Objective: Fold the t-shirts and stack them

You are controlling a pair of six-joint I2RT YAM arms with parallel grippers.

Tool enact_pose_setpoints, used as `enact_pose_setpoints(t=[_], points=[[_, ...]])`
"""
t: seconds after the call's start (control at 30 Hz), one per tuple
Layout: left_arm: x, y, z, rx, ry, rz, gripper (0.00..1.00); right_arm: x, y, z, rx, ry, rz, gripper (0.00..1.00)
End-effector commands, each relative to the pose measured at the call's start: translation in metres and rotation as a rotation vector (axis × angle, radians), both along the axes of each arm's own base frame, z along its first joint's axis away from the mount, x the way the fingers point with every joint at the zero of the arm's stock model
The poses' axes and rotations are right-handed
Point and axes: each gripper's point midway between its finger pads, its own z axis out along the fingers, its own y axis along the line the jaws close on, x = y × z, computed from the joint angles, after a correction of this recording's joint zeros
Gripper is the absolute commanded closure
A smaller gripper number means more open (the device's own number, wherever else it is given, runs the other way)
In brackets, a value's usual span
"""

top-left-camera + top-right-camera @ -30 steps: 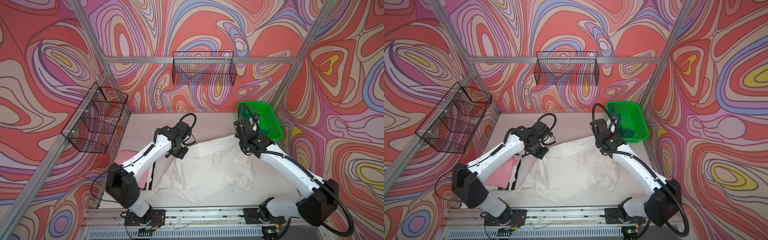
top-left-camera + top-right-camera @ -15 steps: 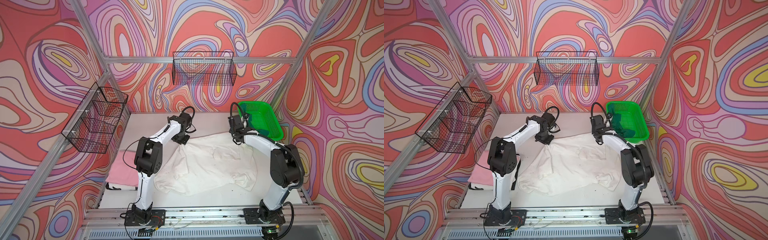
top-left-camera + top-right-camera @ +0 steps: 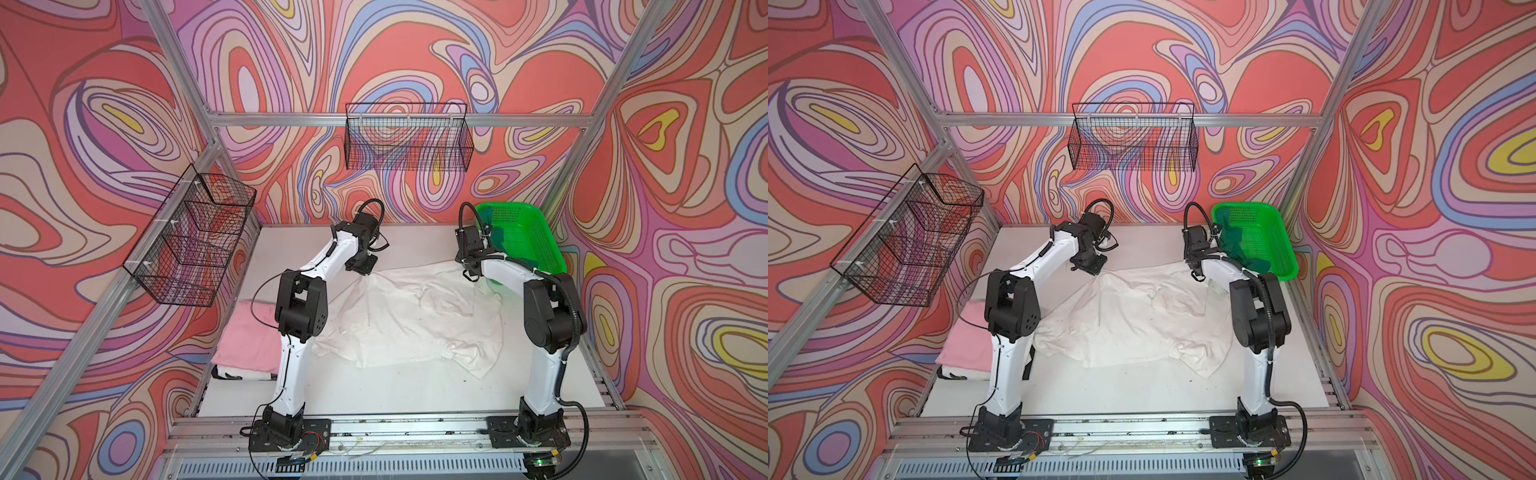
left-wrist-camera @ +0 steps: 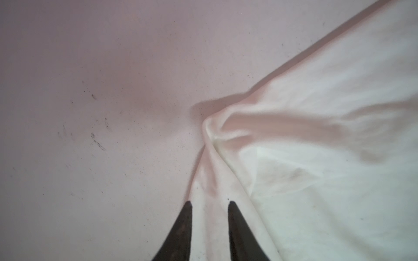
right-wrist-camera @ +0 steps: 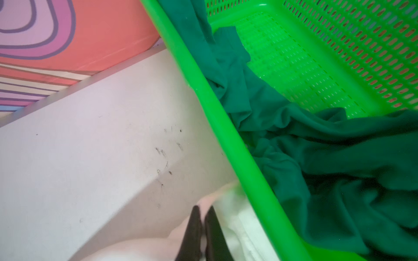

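Note:
The large white t-shirt (image 3: 399,316) (image 3: 1133,316) lies spread and wrinkled on the table in both top views. My left gripper (image 3: 365,270) (image 4: 209,203) hangs over its far left corner, open, with the cloth (image 4: 316,158) gathered in a fold under the parted fingers. My right gripper (image 3: 469,274) (image 5: 203,208) is shut on the shirt's far right edge (image 5: 235,226), right beside the green basket. A folded pink t-shirt (image 3: 245,340) (image 3: 967,345) rests at the left table edge. The dark green t-shirt (image 3: 1237,245) (image 5: 316,146) is crumpled inside the basket.
The bright green plastic basket (image 3: 536,237) (image 5: 226,126) stands at the back right corner. Black wire baskets hang on the back wall (image 3: 407,141) and the left wall (image 3: 191,241). A folded white and black cloth (image 3: 237,372) lies under the pink shirt.
Both arms have reached toward the back wall, drawing the white shirt's far edge out. The left gripper has opened and let go of the corner; the right one stays shut.

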Motion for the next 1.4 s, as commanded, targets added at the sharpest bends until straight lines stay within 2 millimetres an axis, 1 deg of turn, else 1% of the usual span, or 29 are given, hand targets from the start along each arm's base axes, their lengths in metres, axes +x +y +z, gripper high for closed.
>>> enact_pose_setpoints(t=[0.0,0.03,0.07,0.1,0.17,0.2,0.27,0.3,0.33,0.43,0.5,0.57,0.6,0.63,0.67,0.7,0.8,0.9,0.97,1.03,1.1,1.17,1.23,1.37], points=[[-0.005,-0.005,0.083,-0.118,-0.155,0.033,0.24,0.008,0.008,0.046,0.029,-0.057,0.042,0.82],[-0.009,-0.006,0.098,-0.151,-0.186,0.041,0.07,0.006,0.008,0.057,0.036,-0.071,0.047,0.73],[-0.012,-0.006,0.119,-0.187,-0.236,0.064,0.01,0.002,0.008,0.071,0.043,-0.088,0.048,0.62],[-0.019,-0.006,0.134,-0.236,-0.268,0.084,0.0,-0.005,0.007,0.081,0.055,-0.099,0.047,0.52],[-0.038,-0.01,0.15,-0.33,-0.288,0.094,0.0,-0.019,0.008,0.093,0.078,-0.102,0.06,0.38],[-0.048,-0.008,0.147,-0.354,-0.281,0.125,0.0,-0.027,0.008,0.095,0.088,-0.091,0.067,0.32],[-0.068,-0.005,0.143,-0.4,-0.272,0.156,0.0,-0.045,0.01,0.098,0.117,-0.061,0.091,0.27],[-0.078,0.001,0.136,-0.406,-0.262,0.195,0.0,-0.057,0.013,0.095,0.141,-0.041,0.102,0.26],[-0.086,0.004,0.133,-0.414,-0.254,0.219,0.0,-0.066,0.017,0.095,0.171,-0.036,0.121,0.26],[-0.115,0.016,0.113,-0.442,-0.21,0.324,0.0,-0.107,0.038,0.08,0.22,0.005,0.183,0.26],[-0.133,0.014,0.1,-0.515,-0.172,0.38,0.0,-0.138,0.057,0.057,0.229,0.069,0.217,0.26],[-0.149,0.014,0.09,-0.581,-0.152,0.432,0.0,-0.17,0.067,0.024,0.277,0.147,0.22,0.29],[-0.154,0.018,0.085,-0.582,-0.155,0.457,0.0,-0.183,0.069,0.007,0.314,0.178,0.212,0.31],[-0.156,0.02,0.08,-0.582,-0.159,0.472,0.0,-0.193,0.072,-0.006,0.351,0.198,0.213,0.32],[-0.158,0.024,0.074,-0.569,-0.157,0.491,0.0,-0.202,0.072,-0.019,0.375,0.223,0.204,0.33],[-0.16,0.027,0.068,-0.552,-0.149,0.51,0.0,-0.21,0.067,-0.03,0.375,0.244,0.179,0.33],[-0.169,0.026,0.055,-0.555,-0.101,0.525,0.01,-0.231,0.061,-0.052,0.382,0.298,0.148,0.34],[-0.178,0.026,0.042,-0.579,-0.092,0.538,0.01,-0.25,0.051,-0.063,0.384,0.326,0.113,0.35],[-0.182,0.028,0.029,-0.572,-0.072,0.553,0.01,-0.259,0.043,-0.071,0.362,0.34,0.086,0.35],[-0.185,0.028,0.017,-0.557,-0.048,0.563,0.01,-0.264,0.034,-0.078,0.323,0.365,0.06,0.35],[-0.184,0.028,0.009,-0.549,-0.033,0.574,0.01,-0.266,0.029,-0.086,0.299,0.402,0.042,0.35],[-0.181,0.028,0.001,-0.535,-0.022,0.581,0.01,-0.267,0.016,-0.095,0.268,0.447,-0.002,0.37],[-0.18,0.027,-0.003,-0.53,-0.012,0.587,0.01,-0.27,0.002,-0.102,0.252,0.487,-0.047,0.38],[-0.186,0.028,-0.012,-0.534,0.015,0.617,0.02,-0.283,-0.013,-0.106,0.194,0.524,-0.078,0.38]])
